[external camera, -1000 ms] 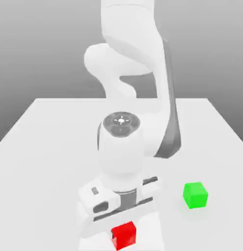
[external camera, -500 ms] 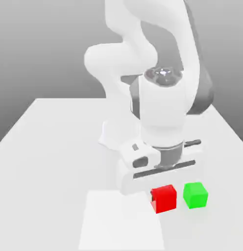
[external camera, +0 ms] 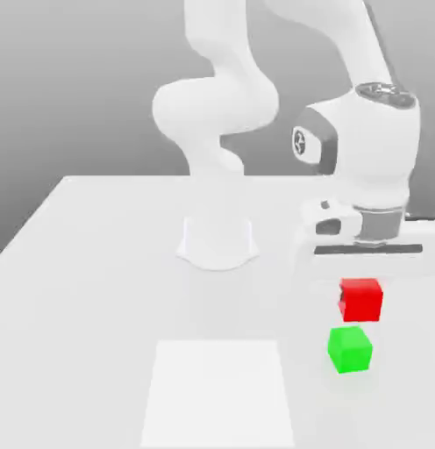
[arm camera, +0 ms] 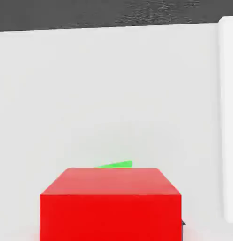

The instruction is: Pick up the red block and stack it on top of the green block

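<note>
Surface (external camera: 98, 307): no change. Your arm (external camera: 366, 149) has swung toward the exterior view's right since the last frame. Claw (external camera: 361, 294) is closed on the red block (external camera: 361, 300), carried along with it, now above the green block (external camera: 350, 349) in that view, not stacked. Green hasn't moved.

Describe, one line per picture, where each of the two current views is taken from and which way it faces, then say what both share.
Exterior view: off the arm, facing the robot's base across the table and looking down on it; the arm and gripper show.
Hand view: on the hand, looking past the red block toward the table; a small dark bit beside the block may be part of a finger.
Shared: both show the red block, the table and some of the green block.
</note>
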Controlling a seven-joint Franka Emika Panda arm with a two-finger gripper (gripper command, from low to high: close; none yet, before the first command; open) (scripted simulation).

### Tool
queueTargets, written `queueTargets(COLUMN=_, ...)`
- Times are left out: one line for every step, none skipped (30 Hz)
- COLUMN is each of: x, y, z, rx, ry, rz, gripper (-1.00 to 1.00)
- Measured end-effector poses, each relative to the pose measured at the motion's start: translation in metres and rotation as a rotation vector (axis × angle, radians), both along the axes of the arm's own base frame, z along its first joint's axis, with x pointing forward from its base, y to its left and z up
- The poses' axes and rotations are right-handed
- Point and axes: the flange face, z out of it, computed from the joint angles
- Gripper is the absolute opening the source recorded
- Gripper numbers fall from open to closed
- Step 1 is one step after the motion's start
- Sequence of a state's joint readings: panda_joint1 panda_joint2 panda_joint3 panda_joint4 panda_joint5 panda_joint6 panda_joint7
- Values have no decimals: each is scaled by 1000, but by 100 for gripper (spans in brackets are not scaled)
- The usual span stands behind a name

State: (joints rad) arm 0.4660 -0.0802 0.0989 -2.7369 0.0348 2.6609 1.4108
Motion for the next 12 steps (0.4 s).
queueTargets(x=-2, y=1, z=-3, rx=-5, ry=-2, rz=-12, gripper=-100)
queueTargets(x=-1, y=1, z=-8, rx=-8, ry=-4, rz=-20, gripper=-100)
queueTargets(x=-1, y=1, z=-14, rx=-9, ry=-6, rz=-25, gripper=-100)
queueTargets(x=0, y=1, z=-20, rx=-10, ry=-7, rz=-28, gripper=-100)
queueTargets(x=0, y=1, z=-27, rx=-10, ry=-7, rz=-30, gripper=-100)
queueTargets(x=0, y=1, z=-34, rx=-10, ry=-7, rz=-30, gripper=-100)
queueTargets(x=0, y=2, z=-41, rx=-11, ry=-7, rz=-29, gripper=-100)
queueTargets(x=-1, y=2, z=-49, rx=-10, ry=-6, rz=-28, gripper=-100)
queueTargets(x=-2, y=2, z=-57, rx=-10, ry=-4, rz=-27, gripper=-100)
queueTargets(x=-3, y=2, z=-63, rx=-9, ry=-3, rz=-26, gripper=100)
queueTargets(x=-3, y=2, z=-63, rx=-9, ry=-3, rz=-26, gripper=100)
queueTargets(x=-3, y=2, z=-63, rx=-9, ry=-3, rz=-26, gripper=100)
